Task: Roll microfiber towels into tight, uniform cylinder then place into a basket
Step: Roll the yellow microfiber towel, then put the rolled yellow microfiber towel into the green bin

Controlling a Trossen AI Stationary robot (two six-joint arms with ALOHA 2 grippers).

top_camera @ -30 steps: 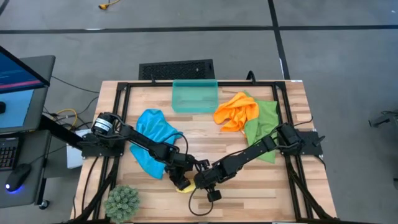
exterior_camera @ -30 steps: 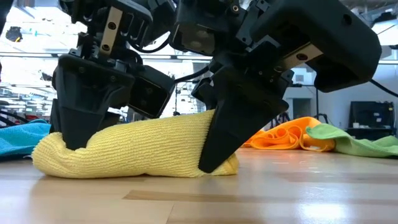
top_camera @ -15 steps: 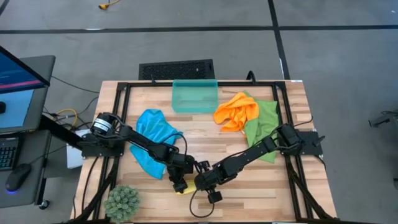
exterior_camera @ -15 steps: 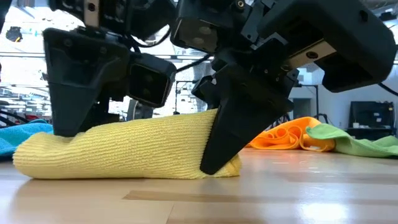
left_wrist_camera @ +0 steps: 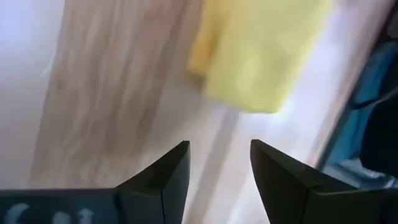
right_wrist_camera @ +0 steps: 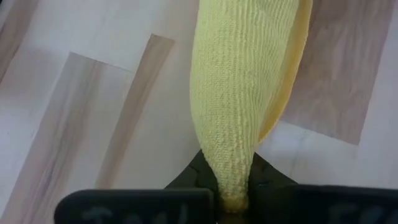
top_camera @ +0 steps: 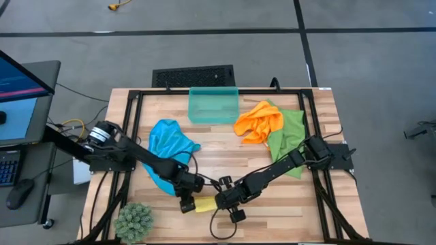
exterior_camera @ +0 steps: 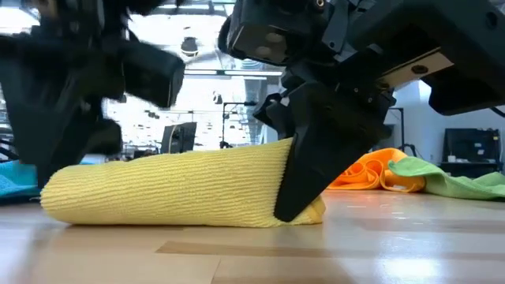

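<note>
The yellow towel [top_camera: 204, 205], rolled into a cylinder, lies lengthwise on the wood near the table's front edge [exterior_camera: 173, 189]. My right gripper [top_camera: 220, 201] is shut on the roll's right end. My left gripper [left_wrist_camera: 217, 168] hovers open just off the roll's left end [top_camera: 185, 203], with nothing between its fingers. The blue towel [top_camera: 170, 146] lies crumpled at mid-left. The orange towel [top_camera: 259, 121] and the green towel [top_camera: 286, 133] lie bunched at the right. The teal basket [top_camera: 213, 105] stands at the far middle. My right gripper pinches the yellow roll's right end [right_wrist_camera: 231, 163] between its two fingers [exterior_camera: 304, 181]. They slant down onto it from the table's right. The roll runs straight out from the fingers and rests along its whole length on the table.
A spiky green plant [top_camera: 133, 221] sits at the near left corner. A black grate [top_camera: 194, 75] lies behind the basket, off the table. The table's black frame rails [top_camera: 133, 116] run along both sides. Bare wood lies between the basket and the roll.
My left gripper has opened and let go of the roll's left end, then risen and drawn back toward the table's left edge. That end now lies free on the wood. My right gripper has kept its hold on the right end.
</note>
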